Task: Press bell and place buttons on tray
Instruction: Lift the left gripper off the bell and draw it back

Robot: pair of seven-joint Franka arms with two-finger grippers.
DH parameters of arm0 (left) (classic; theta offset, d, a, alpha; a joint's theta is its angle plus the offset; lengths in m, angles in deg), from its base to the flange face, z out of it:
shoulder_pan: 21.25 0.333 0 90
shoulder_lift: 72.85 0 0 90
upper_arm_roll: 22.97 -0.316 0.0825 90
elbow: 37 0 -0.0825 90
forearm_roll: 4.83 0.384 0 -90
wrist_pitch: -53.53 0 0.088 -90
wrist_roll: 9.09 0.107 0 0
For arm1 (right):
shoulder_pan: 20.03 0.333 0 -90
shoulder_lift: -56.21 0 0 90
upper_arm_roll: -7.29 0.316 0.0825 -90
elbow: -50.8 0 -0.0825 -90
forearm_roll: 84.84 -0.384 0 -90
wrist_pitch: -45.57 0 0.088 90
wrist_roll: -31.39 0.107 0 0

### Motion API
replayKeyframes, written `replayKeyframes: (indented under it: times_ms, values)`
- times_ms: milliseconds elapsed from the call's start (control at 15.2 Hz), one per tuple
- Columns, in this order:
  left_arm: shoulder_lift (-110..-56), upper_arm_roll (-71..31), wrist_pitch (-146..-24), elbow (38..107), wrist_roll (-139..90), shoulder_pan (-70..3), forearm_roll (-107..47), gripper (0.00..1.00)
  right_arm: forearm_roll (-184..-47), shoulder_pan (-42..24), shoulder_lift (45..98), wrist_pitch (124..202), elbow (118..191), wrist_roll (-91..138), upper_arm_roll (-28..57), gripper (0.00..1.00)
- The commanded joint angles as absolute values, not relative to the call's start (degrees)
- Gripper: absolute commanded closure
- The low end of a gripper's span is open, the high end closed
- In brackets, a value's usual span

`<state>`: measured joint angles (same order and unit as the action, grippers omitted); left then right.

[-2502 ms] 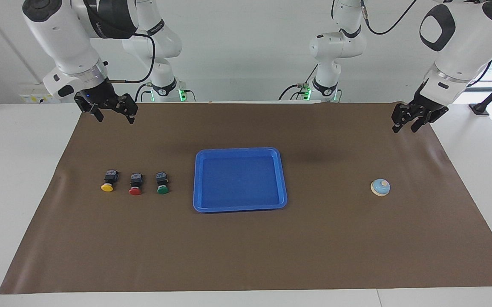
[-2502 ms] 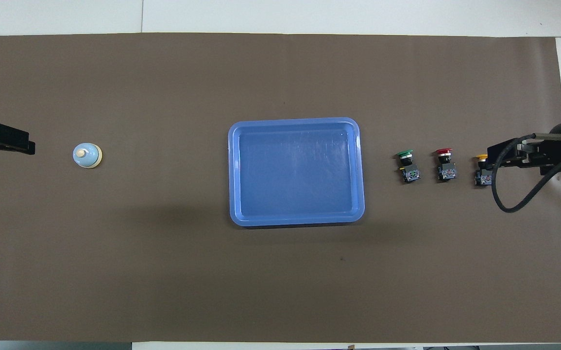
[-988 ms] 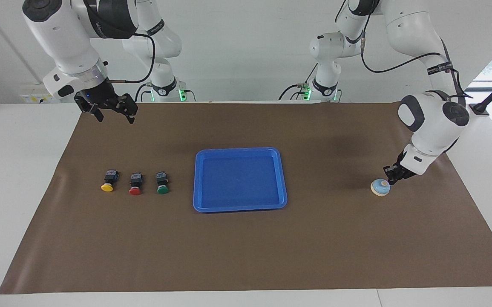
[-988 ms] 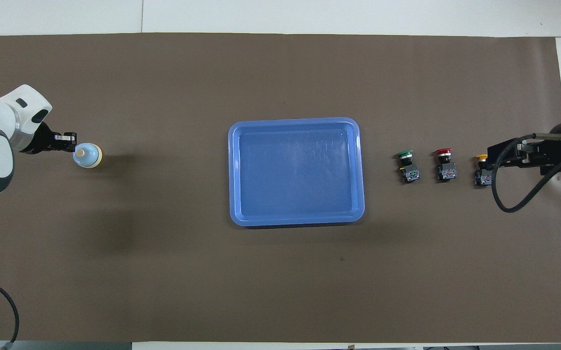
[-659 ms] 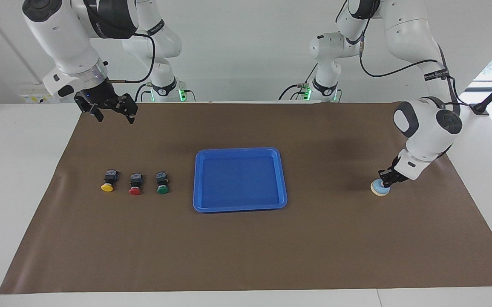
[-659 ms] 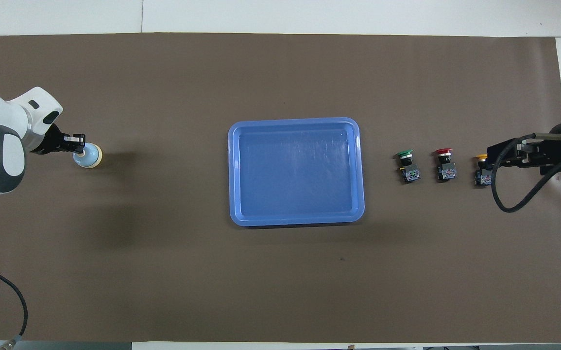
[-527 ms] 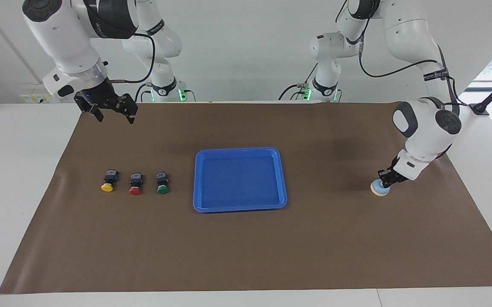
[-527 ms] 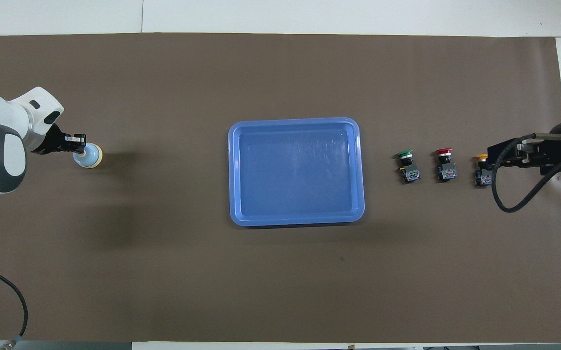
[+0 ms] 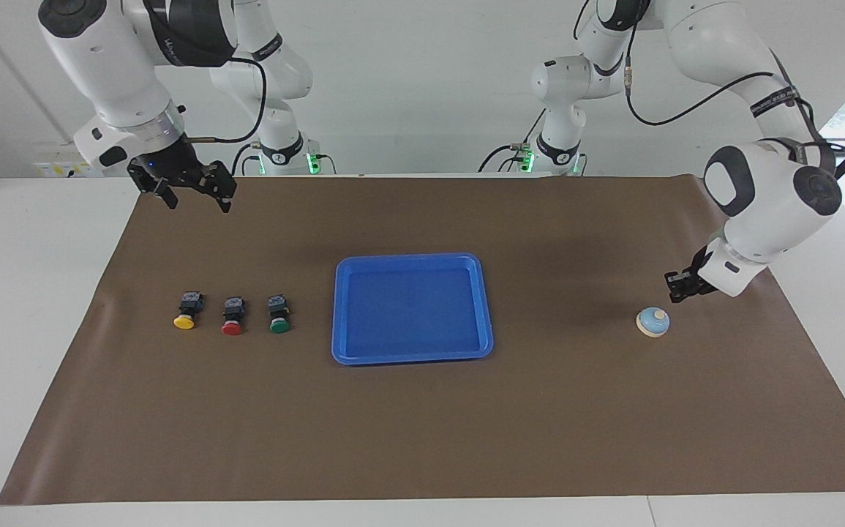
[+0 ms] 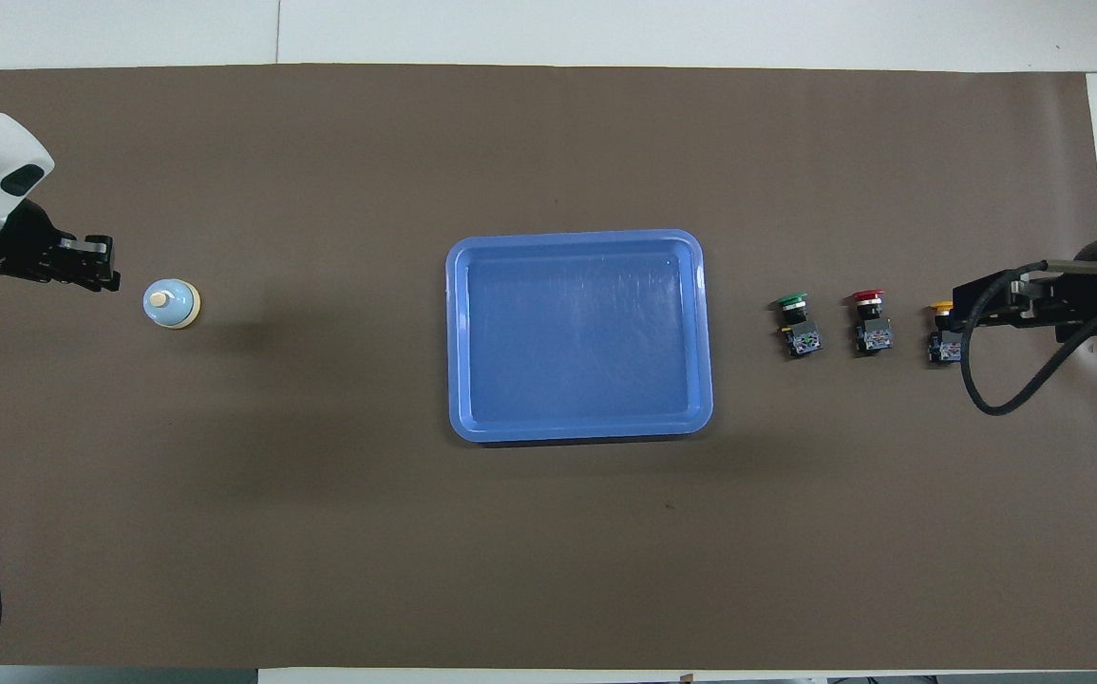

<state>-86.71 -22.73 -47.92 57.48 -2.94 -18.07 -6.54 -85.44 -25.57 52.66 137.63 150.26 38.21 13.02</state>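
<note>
Right gripper (image 9: pixel 194 196): seen raised at the upper left of the facing view, over the brown mat's (image 9: pixel 422 424) corner; the fingers are spread wide and nothing is held. The right arm is at rest.
Yellow button (image 9: pixel 185 310): found at the left of the facing view, lying on the mat, first in a row of three.
Red button (image 9: pixel 233 316): placed just beside the yellow one, apart from it, in the middle of the row.
Green button (image 9: pixel 279 314): last in the row, near the tray but not touching it.
Tray (image 9: pixel 339 307): set at the centre of the frame, flat on the mat; nothing is seen in it.
Bell (image 9: pixel 653 321): seen at the right of the facing view, upright on the mat, well apart from the tray.
Left gripper (image 9: pixel 677 287): held in the air at the right, just above the bell and clear of it; nothing is gripped, and the fingers are nearly closed.
</note>
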Motion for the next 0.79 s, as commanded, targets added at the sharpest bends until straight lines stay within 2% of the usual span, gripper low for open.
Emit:
replayKeyframes:
  times_ms: [0, 461, 724]
  values:
    - [-83.15, -23.32, -42.81, 57.75, -6.43, -19.5, -6.67, 0.0, -85.55, -26.19, 52.08, 136.8, 150.46, 36.66, 13.36, 0.0]
    - [-74.36, -22.88, -30.86, 58.19, -7.68, -18.88, -6.67, 0.0, -85.55, -26.27, 52.08, 136.8, 150.46, 36.66, 13.36, 0.0]
    - [-72.15, -23.05, -30.05, 59.85, -7.42, -18.79, -6.76, 0.0, -85.55, -26.19, 52.08, 136.8, 150.46, 36.66, 13.36, 0.0]
